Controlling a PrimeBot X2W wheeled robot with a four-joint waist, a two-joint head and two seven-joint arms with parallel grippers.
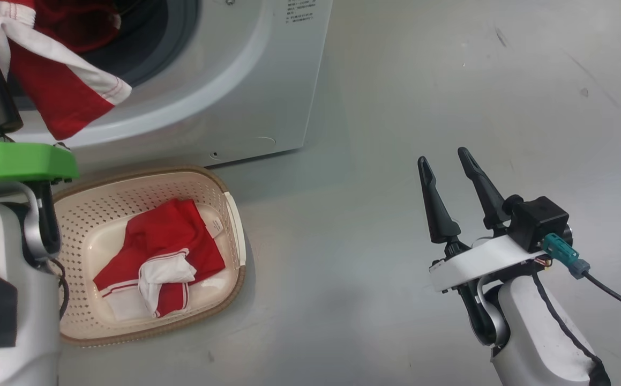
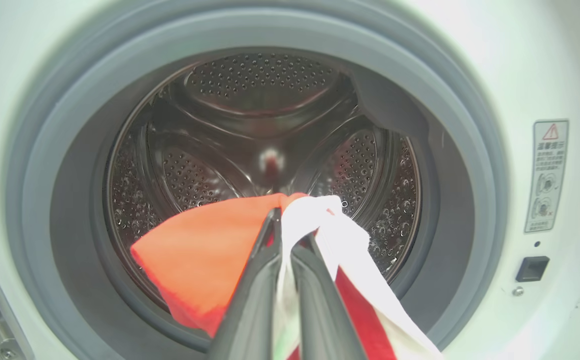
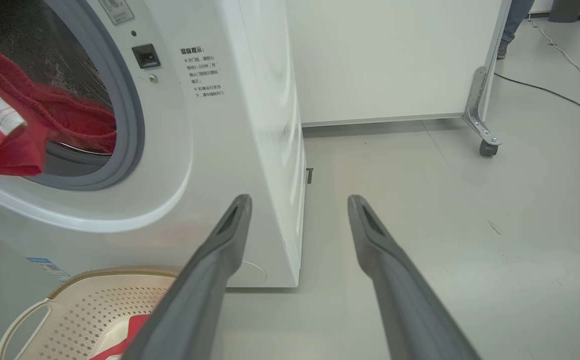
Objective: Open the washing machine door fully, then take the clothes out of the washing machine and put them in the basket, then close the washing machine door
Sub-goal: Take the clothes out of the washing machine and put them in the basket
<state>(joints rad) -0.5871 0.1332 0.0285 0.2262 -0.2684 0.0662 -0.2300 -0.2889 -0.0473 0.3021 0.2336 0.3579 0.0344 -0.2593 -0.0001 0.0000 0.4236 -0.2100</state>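
Observation:
The washing machine (image 1: pixel 224 80) stands at the top left with its drum mouth (image 2: pixel 269 130) uncovered; the washing machine door is out of view. My left gripper (image 2: pixel 292 227) is shut on a red and white garment (image 2: pixel 204 260), one of the clothes, just in front of the grey rubber ring (image 2: pixel 470 165). The cloth (image 1: pixel 64 91) hangs down over the lower rim of the opening. Below it the cream basket (image 1: pixel 224 187) sits on the floor holding another red and white garment (image 1: pixel 160 252). My right gripper (image 1: pixel 443 155) hovers open and empty over the floor to the right.
A white wheeled partition (image 3: pixel 395 60) stands behind the machine, its caster (image 3: pixel 487 147) on the grey floor (image 1: pixel 449 80). A cable (image 3: pixel 545 90) runs along the floor, and a person's leg (image 3: pixel 515 20) shows at the far right.

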